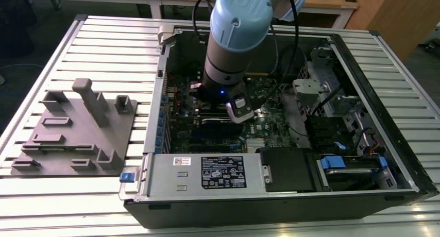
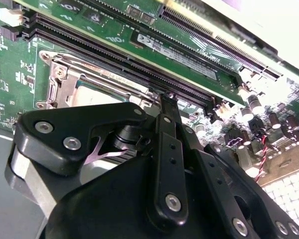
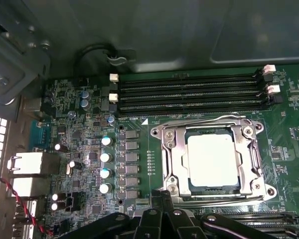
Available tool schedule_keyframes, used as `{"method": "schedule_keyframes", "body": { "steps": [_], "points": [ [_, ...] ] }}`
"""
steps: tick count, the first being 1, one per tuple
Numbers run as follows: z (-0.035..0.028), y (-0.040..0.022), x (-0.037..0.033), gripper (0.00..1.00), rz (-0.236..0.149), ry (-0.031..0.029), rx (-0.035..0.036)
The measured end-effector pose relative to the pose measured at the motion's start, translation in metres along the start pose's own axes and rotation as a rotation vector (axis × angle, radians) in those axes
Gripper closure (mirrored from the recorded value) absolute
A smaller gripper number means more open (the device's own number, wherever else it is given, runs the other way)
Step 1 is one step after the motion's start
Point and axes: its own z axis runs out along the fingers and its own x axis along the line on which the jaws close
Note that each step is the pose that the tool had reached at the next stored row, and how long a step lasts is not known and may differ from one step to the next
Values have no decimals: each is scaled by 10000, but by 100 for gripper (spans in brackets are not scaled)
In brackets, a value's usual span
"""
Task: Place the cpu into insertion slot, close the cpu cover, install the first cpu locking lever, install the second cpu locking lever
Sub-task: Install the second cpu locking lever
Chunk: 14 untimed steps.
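open computer case and grey fixture share a ribbed metal table

the slatted, pale table (image 1: 103,36) carries a black, open-sided computer case (image 1: 289,206) toward the exterior view's right, and beside it, on the exterior view's left, a flat grey fixture plate (image 1: 75,144) with upright blocks and posts.

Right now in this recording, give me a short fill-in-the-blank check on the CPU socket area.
1. The cpu lies inside the ____ metal frame.
2. The cpu cover is ____ over the chip.
3. The long memory slots hold ____ modules in the first wrist view.
4. The motherboard is ____ in colour.

Missing words: silver; closed; no; green
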Motion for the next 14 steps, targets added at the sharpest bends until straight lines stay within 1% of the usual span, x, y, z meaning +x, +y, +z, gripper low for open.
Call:
{"method": "schedule_keyframes", "body": {
  "steps": [12, 14],
  "points": [
    [29, -2, -2, 89, 0, 1, 7],
    [31, -2, -2, 89, 1, -3, 31]
  ]
}}
